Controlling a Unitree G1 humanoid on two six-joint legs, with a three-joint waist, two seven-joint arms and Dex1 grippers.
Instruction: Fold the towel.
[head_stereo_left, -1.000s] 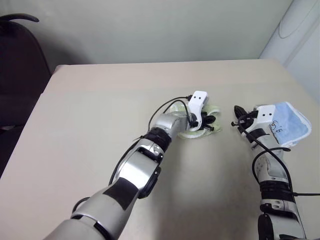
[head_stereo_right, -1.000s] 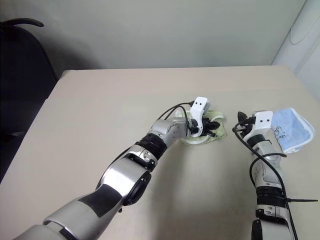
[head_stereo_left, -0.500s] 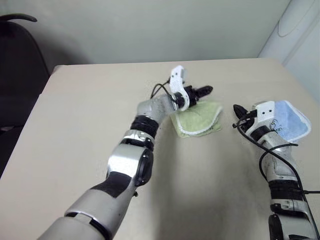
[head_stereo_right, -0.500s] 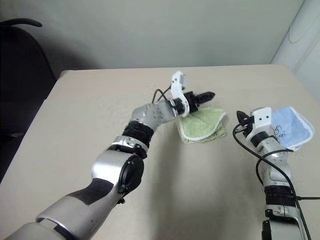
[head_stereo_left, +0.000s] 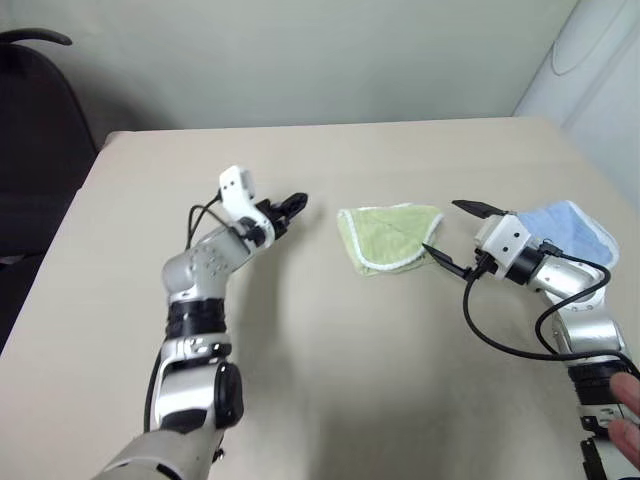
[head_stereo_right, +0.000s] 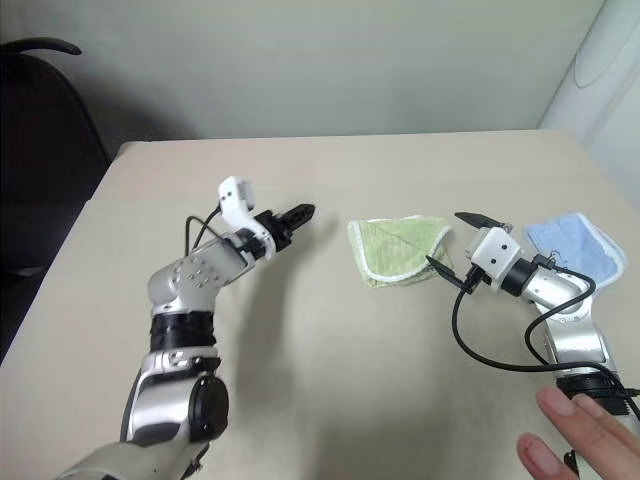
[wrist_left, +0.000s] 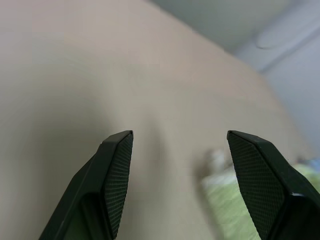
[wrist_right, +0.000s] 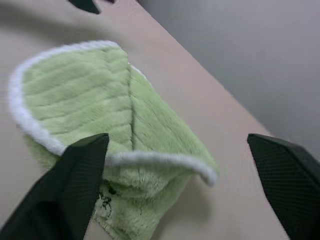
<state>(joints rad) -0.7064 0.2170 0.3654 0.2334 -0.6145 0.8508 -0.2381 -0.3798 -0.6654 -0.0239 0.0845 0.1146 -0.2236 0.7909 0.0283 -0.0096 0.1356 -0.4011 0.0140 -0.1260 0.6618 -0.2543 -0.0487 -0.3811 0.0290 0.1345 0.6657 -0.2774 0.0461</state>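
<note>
Towel: your towel (head_stereo_left: 388, 236) is lying folded near the middle of the table (head_stereo_left: 330, 380), its white edging curving along the near side, one layer lifting slightly at the right corner.
Left gripper: your left gripper (head_stereo_left: 291, 205) is hanging just above the table to the left of the towel, apart from it, fingers parted and holding nothing.
Right gripper: your right gripper (head_stereo_left: 454, 233) is sitting just right of the towel, fingers spread wide and empty, one fingertip (head_stereo_left: 432, 251) close by the towel's right corner; you cannot tell whether it is touching.
Open room: bare tabletop is stretching wide to the left, the far side and the near side of the towel; the right side is crowded by the gripper and a blue cloth (head_stereo_left: 570, 228).
Hidden: the right arm is covering part of the blue cloth; the towel's loop tag is too small to make out.
Room: a pale wall is running behind the far table edge, a dark chair (head_stereo_left: 40, 130) is standing at far left, and a person's hand (head_stereo_right: 575, 445) is showing at the near right corner.
</note>
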